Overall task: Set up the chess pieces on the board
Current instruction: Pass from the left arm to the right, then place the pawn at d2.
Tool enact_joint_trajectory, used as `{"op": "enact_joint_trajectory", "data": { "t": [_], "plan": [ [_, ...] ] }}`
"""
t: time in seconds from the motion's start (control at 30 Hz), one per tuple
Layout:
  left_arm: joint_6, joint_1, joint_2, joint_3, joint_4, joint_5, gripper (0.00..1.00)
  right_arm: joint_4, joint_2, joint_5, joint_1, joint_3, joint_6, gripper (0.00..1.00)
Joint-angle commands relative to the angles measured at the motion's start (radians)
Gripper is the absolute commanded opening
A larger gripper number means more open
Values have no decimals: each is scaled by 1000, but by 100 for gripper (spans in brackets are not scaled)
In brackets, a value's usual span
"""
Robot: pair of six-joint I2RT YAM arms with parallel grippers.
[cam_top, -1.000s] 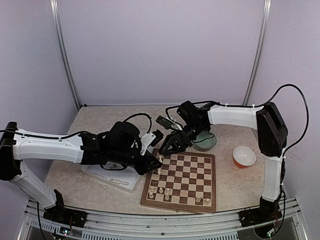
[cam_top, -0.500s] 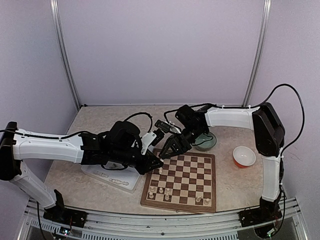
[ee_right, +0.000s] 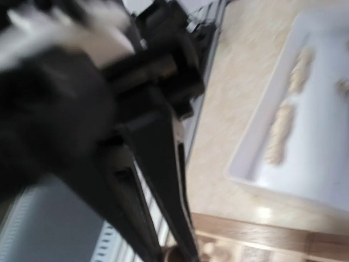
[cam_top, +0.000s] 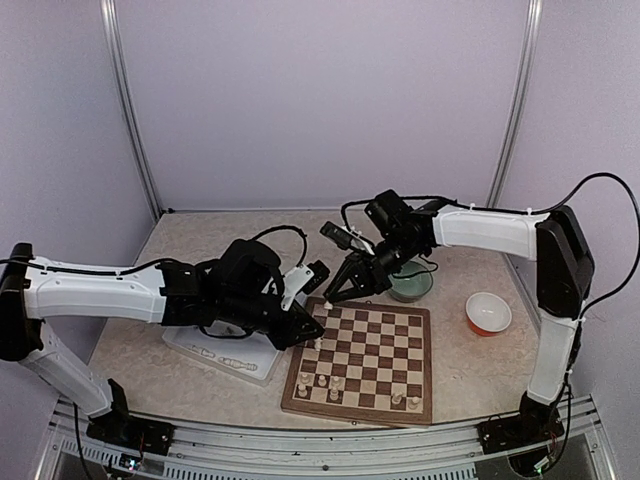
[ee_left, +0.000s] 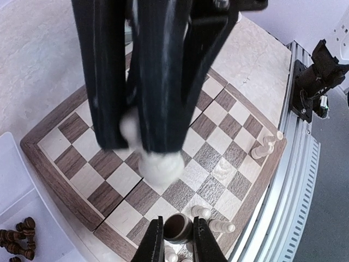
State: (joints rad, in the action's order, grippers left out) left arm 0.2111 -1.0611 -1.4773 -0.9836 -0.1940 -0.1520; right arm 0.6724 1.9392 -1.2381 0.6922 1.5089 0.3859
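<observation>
Chess pieces [cam_top: 322, 381], a few cream ones, stand on the near rows of the board [cam_top: 365, 345], and more lie in the white tray [cam_top: 215, 352] on the desk. At the board's left edge the left claw [ee_left: 177, 222] is clamped on a cream piece [ee_left: 177, 230]; whether it touches a square cannot be told. The right claw [cam_top: 330, 297], fingers pressed together, hangs over the far left corner. A blurred cream blob [ee_left: 161, 164] below it is unreadable, and its own camera view is smeared.
</observation>
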Motion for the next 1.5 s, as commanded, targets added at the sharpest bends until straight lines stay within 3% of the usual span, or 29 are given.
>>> {"op": "enact_joint_trajectory", "data": {
  "t": [0.0, 0.13, 0.3, 0.53, 0.9, 1.1, 1.47],
  "plan": [
    [-82, 59, 20, -55, -102, -44, 11, -87, -92, 57, -52, -3, -27, 0],
    [-85, 174, 34, -31, -90, -112, 10, -133, -157, 151, -68, -55, -4, 0],
    [-40, 324, 70, -75, -31, -116, 11, -302, -282, 414, -23, -291, 100, 0],
    [30, 410, 34, -216, 17, -84, 11, -346, -273, 594, 70, -388, 194, 0],
    [268, 516, -52, -321, 149, -249, 12, -306, -298, 611, 201, -513, 308, 0],
    [218, 525, -96, -325, 145, -241, 12, -342, -285, 620, 223, -549, 316, 0],
    [162, 569, -24, -233, 181, -206, 12, -317, -256, 608, 247, -558, 351, 1]
  ]
}}
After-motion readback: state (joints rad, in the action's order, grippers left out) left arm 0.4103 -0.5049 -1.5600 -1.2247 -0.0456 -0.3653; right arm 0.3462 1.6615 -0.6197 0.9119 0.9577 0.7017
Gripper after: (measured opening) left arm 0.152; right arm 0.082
